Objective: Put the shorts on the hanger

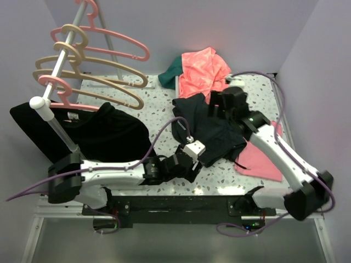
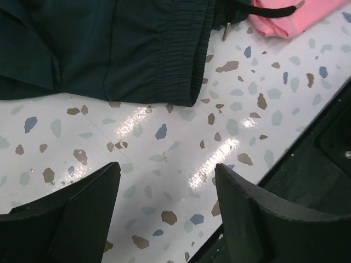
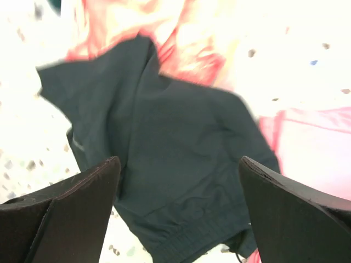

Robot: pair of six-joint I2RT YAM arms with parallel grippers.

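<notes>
The dark navy shorts (image 1: 211, 129) lie crumpled on the middle of the terrazzo table. In the left wrist view the shorts (image 2: 109, 49) fill the top, elastic waistband towards the right. My left gripper (image 2: 167, 167) is open and empty over bare table just short of their hem; it also shows in the top view (image 1: 198, 154). My right gripper (image 3: 179, 161) is open and empty, hovering above the shorts (image 3: 181, 126), at their far edge in the top view (image 1: 216, 105). Beige hangers (image 1: 101, 74) hang on a tilted rail at the back left.
A black T-shirt (image 1: 104, 131) hangs at the left from the rail (image 1: 55, 118). Pink hangers (image 1: 118, 44) share the rail. A salmon garment (image 1: 200, 71) and a teal one (image 1: 171, 72) lie at the back. A pink garment (image 1: 258, 159) lies to the right. The table's black front rail (image 2: 312, 159) is close.
</notes>
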